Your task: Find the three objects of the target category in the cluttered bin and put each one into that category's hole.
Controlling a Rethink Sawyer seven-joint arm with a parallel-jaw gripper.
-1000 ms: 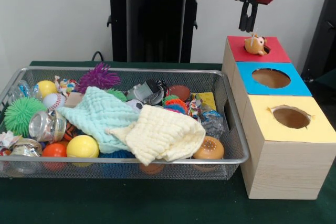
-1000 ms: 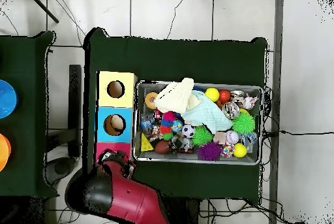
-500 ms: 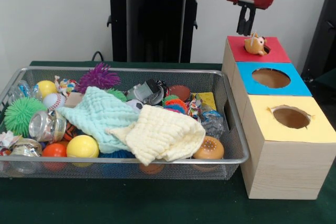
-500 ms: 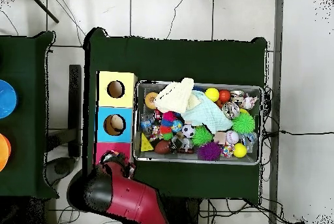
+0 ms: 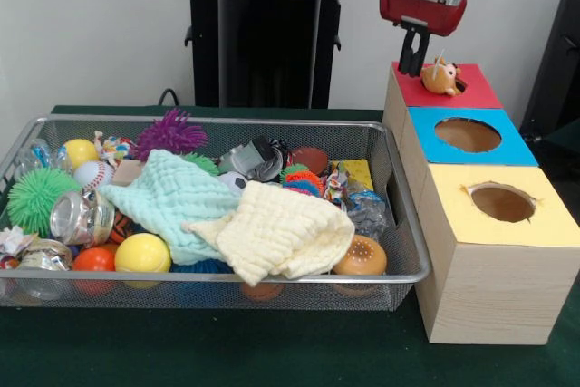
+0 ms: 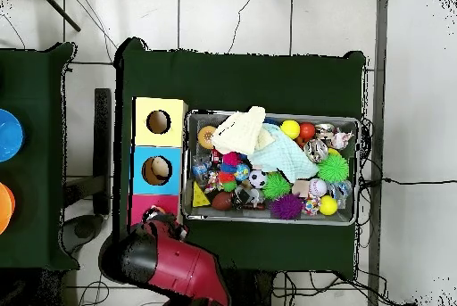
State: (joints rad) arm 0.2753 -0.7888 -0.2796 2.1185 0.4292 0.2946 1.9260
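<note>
A small orange stuffed animal toy (image 5: 441, 77) lies at the rim of the hole in the red-topped box (image 5: 476, 92), not dropped through. My gripper (image 5: 413, 70) hangs just left of the toy, near the box's left edge, closed and empty. The wire mesh bin (image 5: 272, 276) on the left is full of clutter: a mint cloth (image 5: 168, 197), a cream cloth (image 5: 281, 233), balls and spiky toys. In the overhead view the red arm (image 6: 174, 267) covers the gripper beside the red box (image 6: 139, 204).
A blue-topped box (image 5: 426, 129) and a yellow-topped box (image 5: 544, 224) stand in a row nearer than the red one, each with a round hole. The bin's right wall (image 5: 403, 215) runs close along the boxes. Green cloth covers the table (image 5: 272, 351).
The gripper has shifted left, from above the orange toy to beside it. The toy and the bin's contents have not moved.
</note>
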